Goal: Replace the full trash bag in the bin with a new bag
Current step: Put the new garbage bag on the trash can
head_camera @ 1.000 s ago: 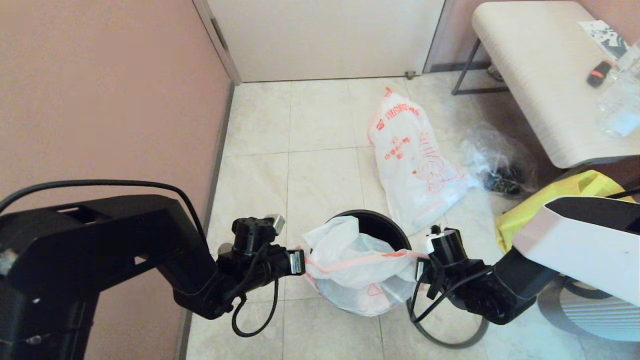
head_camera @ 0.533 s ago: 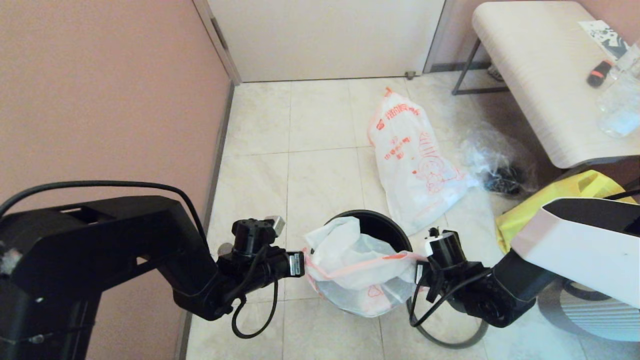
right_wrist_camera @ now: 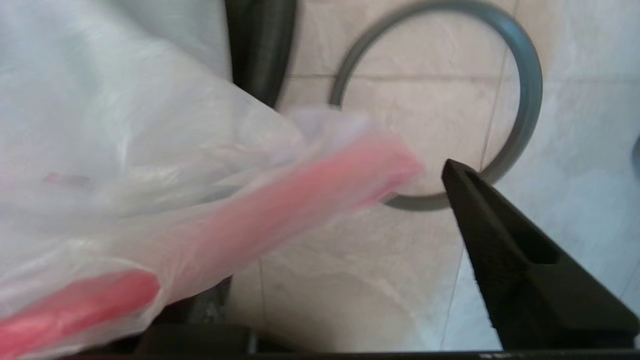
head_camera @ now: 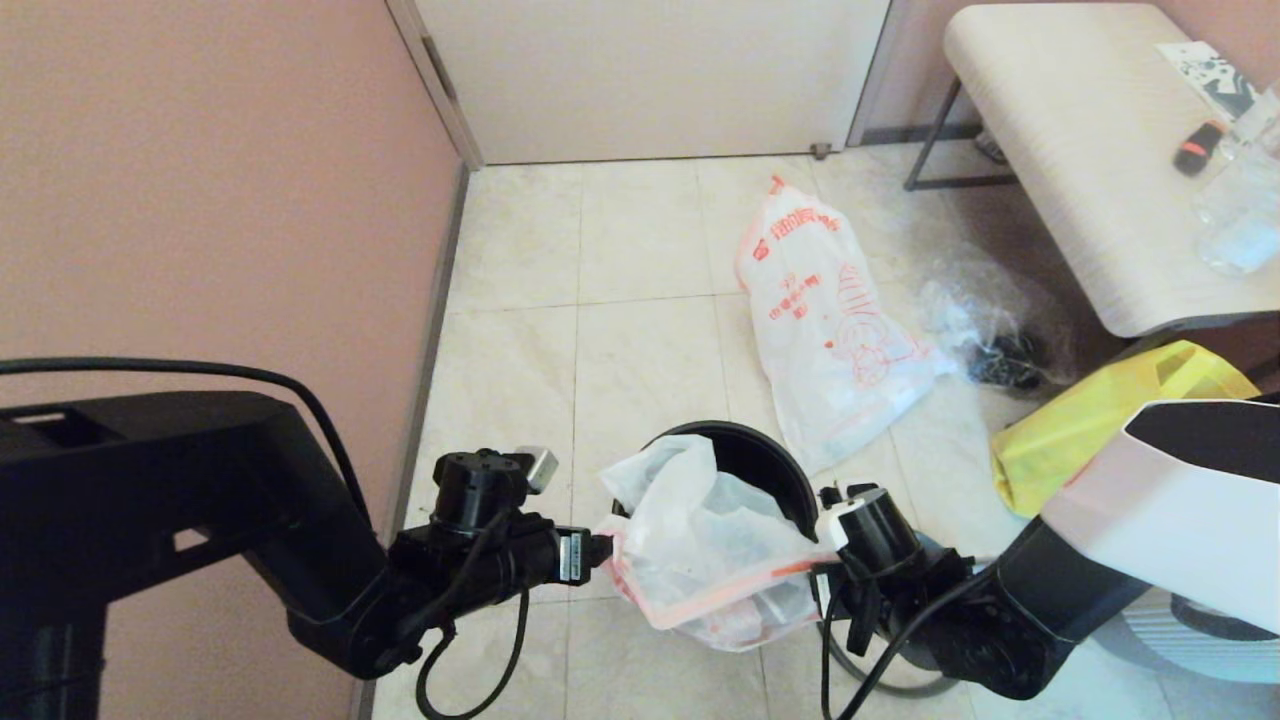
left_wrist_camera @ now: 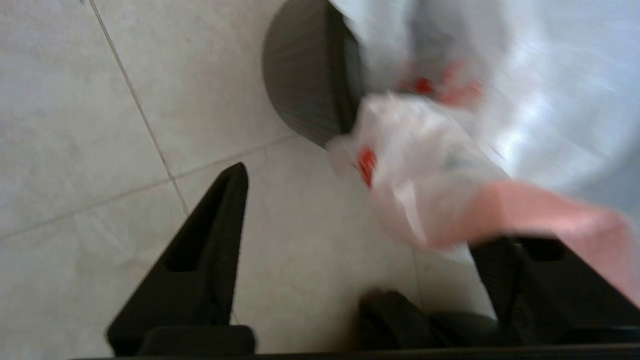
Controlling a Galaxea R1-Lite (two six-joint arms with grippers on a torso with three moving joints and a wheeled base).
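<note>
The black bin stands on the floor tiles between my two grippers. A thin white bag with an orange edge band, the new bag, hangs out of its mouth and down its near side. My left gripper is open beside the bag's left edge, and the orange band lies loose over one finger. My right gripper is open at the bag's right edge, with the band loose between its jaws. The full trash bag lies on the floor behind the bin. The grey hoop rim lies on the tiles beside the bin.
A clear plastic bag with dark items and a yellow tote lie to the right of the bin. A pale table stands at the back right. The pink wall runs along the left, and a door closes the far end.
Both grippers have opened and let go of the bag's orange edge. Both arms have moved slightly higher and nearer to me. The bag's front edge has sagged down over the bin's near side.
</note>
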